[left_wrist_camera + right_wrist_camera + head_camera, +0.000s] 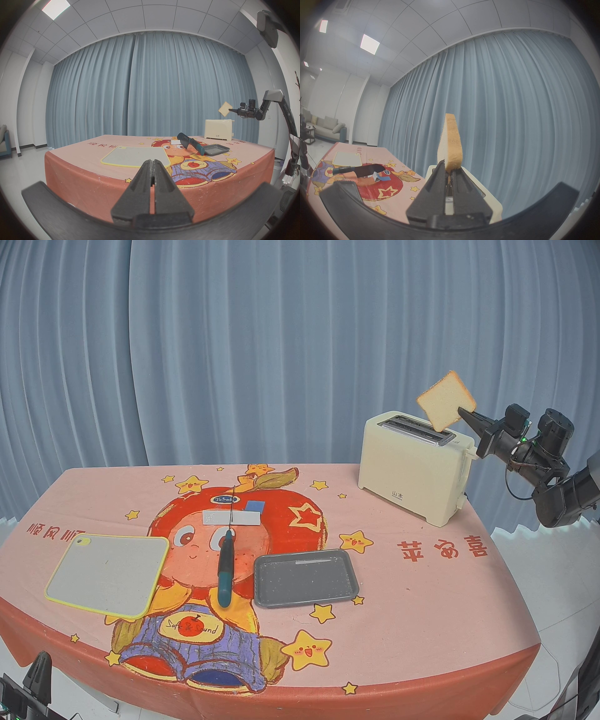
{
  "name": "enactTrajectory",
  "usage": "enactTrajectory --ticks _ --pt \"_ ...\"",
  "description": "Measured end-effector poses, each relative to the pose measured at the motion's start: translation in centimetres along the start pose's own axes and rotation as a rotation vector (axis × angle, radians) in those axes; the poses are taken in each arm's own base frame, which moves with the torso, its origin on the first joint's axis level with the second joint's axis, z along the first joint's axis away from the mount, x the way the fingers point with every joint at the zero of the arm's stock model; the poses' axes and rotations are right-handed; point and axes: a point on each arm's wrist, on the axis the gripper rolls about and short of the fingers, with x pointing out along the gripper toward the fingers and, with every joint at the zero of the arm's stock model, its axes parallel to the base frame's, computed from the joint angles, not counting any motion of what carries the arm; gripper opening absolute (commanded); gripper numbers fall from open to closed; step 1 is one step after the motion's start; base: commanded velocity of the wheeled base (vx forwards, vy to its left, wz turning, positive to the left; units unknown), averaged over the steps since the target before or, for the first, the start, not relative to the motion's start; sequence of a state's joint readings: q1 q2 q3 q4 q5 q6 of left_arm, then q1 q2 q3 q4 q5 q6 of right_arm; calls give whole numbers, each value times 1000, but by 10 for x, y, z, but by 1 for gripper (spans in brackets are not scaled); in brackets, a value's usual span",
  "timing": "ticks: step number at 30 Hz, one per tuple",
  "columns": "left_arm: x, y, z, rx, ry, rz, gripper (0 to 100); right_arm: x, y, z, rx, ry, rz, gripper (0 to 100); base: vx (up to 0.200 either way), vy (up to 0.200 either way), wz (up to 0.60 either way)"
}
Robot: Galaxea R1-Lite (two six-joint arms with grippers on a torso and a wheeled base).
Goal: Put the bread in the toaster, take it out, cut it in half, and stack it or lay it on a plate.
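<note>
My right gripper [467,413] was clamped on one corner of the bread [446,400], which hung tilted just above the toaster [412,468], over its slots [417,429]. To seat it, I judged I should line the slice up along one slot, then lower slowly. My left gripper [153,162] was closed on nothing, low before the table [437,615]

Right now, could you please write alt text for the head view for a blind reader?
The right gripper, jaws shut, holds a slice of bread tilted over the toaster at the far right of the table. Nearer lie a cutting board, a knife and a grey tray.
</note>
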State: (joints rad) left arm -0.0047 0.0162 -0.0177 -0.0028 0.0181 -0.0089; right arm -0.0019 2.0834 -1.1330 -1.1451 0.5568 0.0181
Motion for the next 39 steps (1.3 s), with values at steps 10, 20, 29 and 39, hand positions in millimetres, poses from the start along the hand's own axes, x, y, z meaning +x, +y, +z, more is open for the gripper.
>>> enactTrajectory --ticks 10,20,29,39 --pt "0 0 0 0 0 0 0 7 -4 -14 -25 21 0 0 0 0 0" --pt "0 0 0 0 0 0 0 10 -7 -21 -60 53 -1 0 0 0 0" --pt "0 0 0 0 0 0 0 14 -8 -22 -83 55 4 0 0 0 0" --pt "0 0 0 0 0 0 0 18 -7 -24 -67 102 13 0 0 0 0"
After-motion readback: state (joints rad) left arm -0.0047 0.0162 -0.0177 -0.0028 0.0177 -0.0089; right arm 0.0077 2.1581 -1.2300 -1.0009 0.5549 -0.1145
